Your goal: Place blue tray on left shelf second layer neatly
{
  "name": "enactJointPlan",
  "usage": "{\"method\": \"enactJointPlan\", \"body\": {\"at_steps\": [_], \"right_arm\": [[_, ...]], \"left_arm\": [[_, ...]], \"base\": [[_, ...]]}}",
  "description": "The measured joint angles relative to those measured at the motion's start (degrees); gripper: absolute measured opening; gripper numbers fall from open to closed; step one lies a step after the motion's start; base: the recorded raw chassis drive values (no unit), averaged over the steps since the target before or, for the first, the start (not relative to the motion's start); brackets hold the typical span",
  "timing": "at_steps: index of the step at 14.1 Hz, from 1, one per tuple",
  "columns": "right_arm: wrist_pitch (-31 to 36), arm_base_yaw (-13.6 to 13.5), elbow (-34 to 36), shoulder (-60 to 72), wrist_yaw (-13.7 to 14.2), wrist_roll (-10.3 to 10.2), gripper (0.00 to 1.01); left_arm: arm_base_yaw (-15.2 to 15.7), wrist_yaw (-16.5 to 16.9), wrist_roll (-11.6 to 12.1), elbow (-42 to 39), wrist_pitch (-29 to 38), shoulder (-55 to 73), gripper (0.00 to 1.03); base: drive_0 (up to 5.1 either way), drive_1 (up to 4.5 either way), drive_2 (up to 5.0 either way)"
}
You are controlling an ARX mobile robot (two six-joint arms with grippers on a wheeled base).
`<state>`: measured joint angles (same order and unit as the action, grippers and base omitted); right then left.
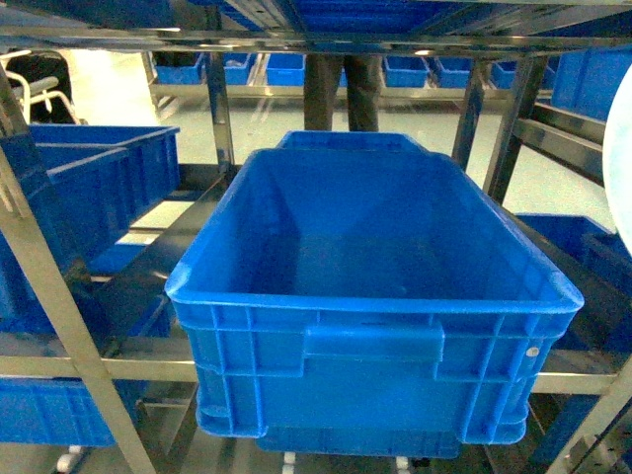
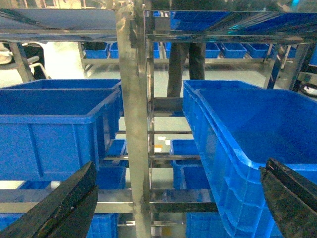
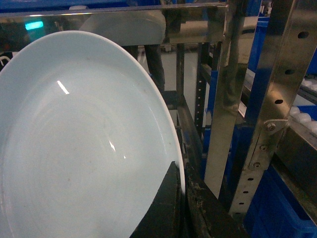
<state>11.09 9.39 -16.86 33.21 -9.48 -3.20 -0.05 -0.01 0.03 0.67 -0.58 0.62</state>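
The blue tray (image 3: 74, 144) is a pale, smooth round dish that fills the left of the right wrist view. My right gripper (image 3: 182, 198) is shut on its right rim, one finger on each face. In the head view only a pale sliver of the tray (image 1: 622, 148) shows at the right edge, held on edge. The left shelf (image 1: 59, 306) is a steel rack of posts and rails; its post (image 2: 133, 124) stands straight ahead of my left gripper (image 2: 173, 208). That gripper is open with nothing between its fingers.
A large deep blue crate (image 1: 375, 296) sits on the rack tier directly ahead, with a second crate (image 1: 79, 197) to its left. More blue crates fill the lower tiers and a far rack. A perforated steel upright (image 3: 270, 114) stands close on the right of the tray.
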Motion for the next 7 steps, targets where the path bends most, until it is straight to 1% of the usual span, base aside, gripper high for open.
{"method": "enactJointPlan", "body": {"at_steps": [2, 7], "right_arm": [[0.07, 0.00, 0.00, 0.02, 0.00, 0.02, 0.02], [0.09, 0.02, 0.00, -0.31, 0.00, 0.00, 0.02]], "left_arm": [[0.00, -0.02, 0.02, 0.00, 0.44, 0.00, 0.98], [0.00, 0.00, 0.00, 0.00, 0.37, 0.00, 0.98]], "base": [[0.0, 3.55, -3.6], [0.0, 0.00, 0.0]]}}
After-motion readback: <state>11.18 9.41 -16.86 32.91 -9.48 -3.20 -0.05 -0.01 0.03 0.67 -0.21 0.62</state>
